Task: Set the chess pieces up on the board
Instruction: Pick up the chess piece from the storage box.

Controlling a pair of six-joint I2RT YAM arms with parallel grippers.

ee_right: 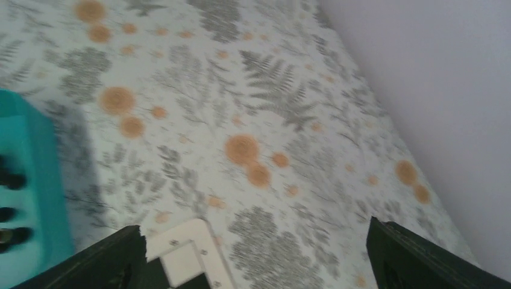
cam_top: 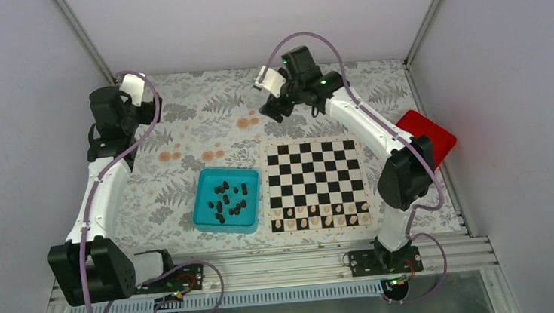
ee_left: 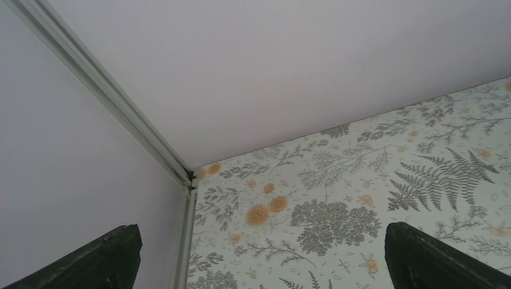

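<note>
Right tool (ee_right: 259, 262) is spread wide, fingers out at the frame edges, with nothing between them but flowery table (cam_top: 204, 132) and a corner of the board. It hangs in the air just past the far left corner of the board (cam_top: 313, 170), touching nothing. Left tool (ee_left: 265, 265) is released too, empty, up by the far left corner of the table.

The dark chess pieces (cam_top: 228, 198) are all piled in the teal tray (cam_top: 201, 202), just left of the board. Only the pale pieces (cam_top: 317, 215) are on the board, along its near edge.

The top view is the only one showing the whole board and the red box (cam_top: 432, 134) on its right. The right wrist view catches just the tray's edge with a few dark pieces and a pale board corner. The left wrist view gets only wall and table.
</note>
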